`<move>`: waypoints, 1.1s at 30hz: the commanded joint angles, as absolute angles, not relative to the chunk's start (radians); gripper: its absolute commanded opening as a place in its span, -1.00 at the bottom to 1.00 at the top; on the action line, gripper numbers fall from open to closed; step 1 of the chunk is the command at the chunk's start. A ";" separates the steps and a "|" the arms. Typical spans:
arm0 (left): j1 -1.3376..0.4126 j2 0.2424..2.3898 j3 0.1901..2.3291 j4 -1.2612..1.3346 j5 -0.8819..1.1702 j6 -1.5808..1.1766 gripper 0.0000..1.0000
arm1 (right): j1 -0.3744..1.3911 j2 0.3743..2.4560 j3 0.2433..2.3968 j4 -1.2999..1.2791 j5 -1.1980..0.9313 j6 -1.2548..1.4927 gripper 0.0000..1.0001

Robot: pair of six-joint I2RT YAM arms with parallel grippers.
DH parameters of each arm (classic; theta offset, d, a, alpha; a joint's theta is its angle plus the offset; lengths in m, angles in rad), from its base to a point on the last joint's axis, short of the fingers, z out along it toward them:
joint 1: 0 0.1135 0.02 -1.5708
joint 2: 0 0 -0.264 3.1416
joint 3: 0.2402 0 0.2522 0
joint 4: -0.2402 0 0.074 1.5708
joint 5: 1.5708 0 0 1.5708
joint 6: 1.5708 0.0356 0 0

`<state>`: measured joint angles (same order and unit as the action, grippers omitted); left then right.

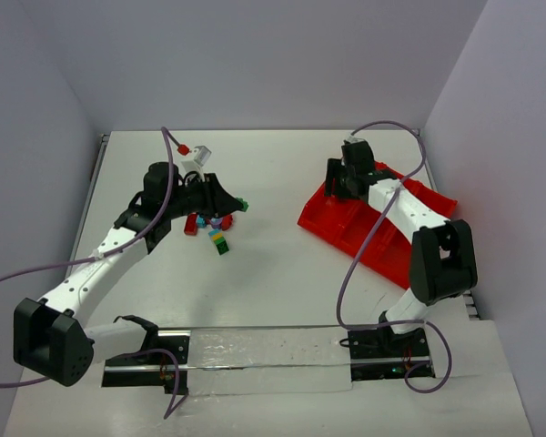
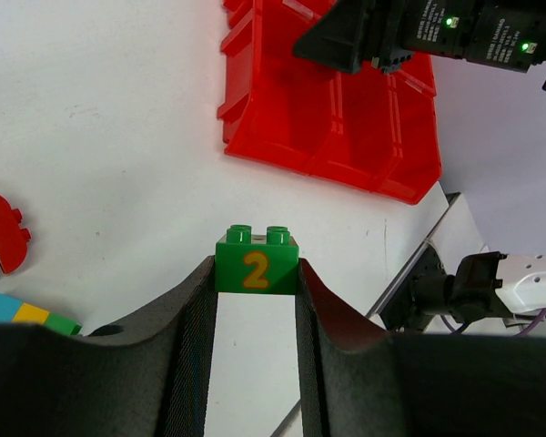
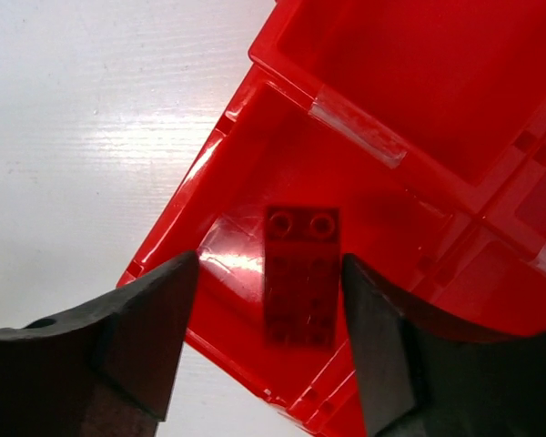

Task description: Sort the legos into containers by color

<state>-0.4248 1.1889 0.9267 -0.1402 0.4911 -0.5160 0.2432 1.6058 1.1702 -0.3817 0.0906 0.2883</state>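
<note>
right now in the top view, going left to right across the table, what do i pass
loose bricks → green brick pinched in the left arm's jaws → red tray

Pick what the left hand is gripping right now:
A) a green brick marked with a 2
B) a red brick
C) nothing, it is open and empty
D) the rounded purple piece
A: the left wrist view shows the green brick with an orange 2 on its face, clamped between the two fingers of the left hand.
</note>
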 commanded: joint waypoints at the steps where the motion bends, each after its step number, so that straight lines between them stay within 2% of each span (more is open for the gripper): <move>1: -0.423 1.189 0.988 -0.127 0.497 -0.517 -1.00 | 0.236 1.599 1.204 -0.366 0.104 0.291 0.48; 3: -0.423 1.195 0.994 -0.127 0.506 -0.515 -1.00 | 0.236 1.582 1.235 -0.402 0.091 0.287 0.55; 8: -0.423 1.209 1.002 -0.110 0.590 -0.518 -1.00 | 0.238 1.502 1.244 -0.412 0.031 0.282 0.51; 15: -0.423 1.241 1.014 0.040 0.875 -0.593 -1.00 | 0.266 1.272 1.123 -0.188 -0.669 0.233 0.39; 19: -0.423 1.249 1.022 0.140 0.995 -0.641 -1.00 | 0.305 1.274 1.152 -0.199 -0.877 0.195 0.39; 22: -0.423 1.248 1.033 0.154 0.965 -0.651 -1.00 | 0.316 1.254 1.149 -0.198 -0.863 0.205 0.40; 25: -0.454 1.336 1.127 0.093 0.890 -0.645 -1.00 | 0.314 1.215 1.166 -0.238 -0.745 0.226 0.43; 31: -0.592 1.558 1.354 0.012 0.724 -0.657 -1.00 | 0.304 1.044 1.249 -0.414 -0.277 0.263 0.53; 33: -0.643 1.655 1.434 0.012 0.673 -0.680 -1.00 | 0.296 0.980 1.279 -0.461 -0.145 0.273 0.62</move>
